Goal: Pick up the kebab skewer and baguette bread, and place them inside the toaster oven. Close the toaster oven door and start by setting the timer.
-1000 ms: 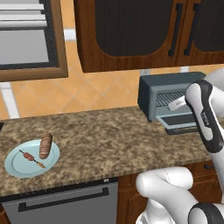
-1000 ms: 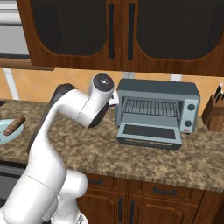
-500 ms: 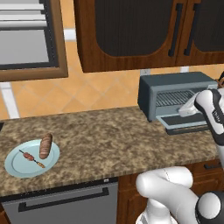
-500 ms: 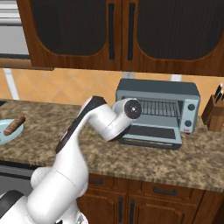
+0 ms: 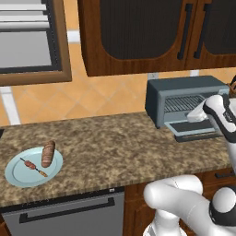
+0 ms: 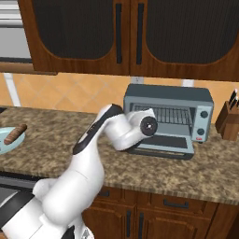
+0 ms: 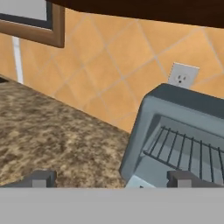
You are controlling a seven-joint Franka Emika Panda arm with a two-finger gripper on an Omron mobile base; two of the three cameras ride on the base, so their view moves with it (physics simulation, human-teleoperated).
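Observation:
The kebab skewer [image 5: 33, 165] and the baguette bread [image 5: 48, 153] lie side by side on a light blue plate [image 5: 18, 177] at the counter's left end. The baguette [image 6: 15, 133] also shows at the left edge of the right base view. The grey-blue toaster oven [image 5: 183, 94] [image 6: 170, 109] stands at the right, and its door [image 5: 194, 129] [image 6: 162, 144] is dropped open, showing the wire rack [image 7: 189, 151]. My gripper [image 7: 113, 179] is open and empty, close to the oven's left front corner [image 7: 135, 144] and far from the plate.
A granite counter [image 5: 115, 143] runs between the plate and the oven. A knife block [image 6: 228, 122] stands right of the oven. Behind the oven is a wall outlet [image 7: 180, 75], with dark wood cabinets [image 6: 126, 37] overhead. My white arm [image 6: 116, 133] crosses in front of the oven's left side.
My arm has swung right and down, bringing the wrist in front of the oven's left side. The jaws stayed open. Plate, skewer and baguette have not moved.

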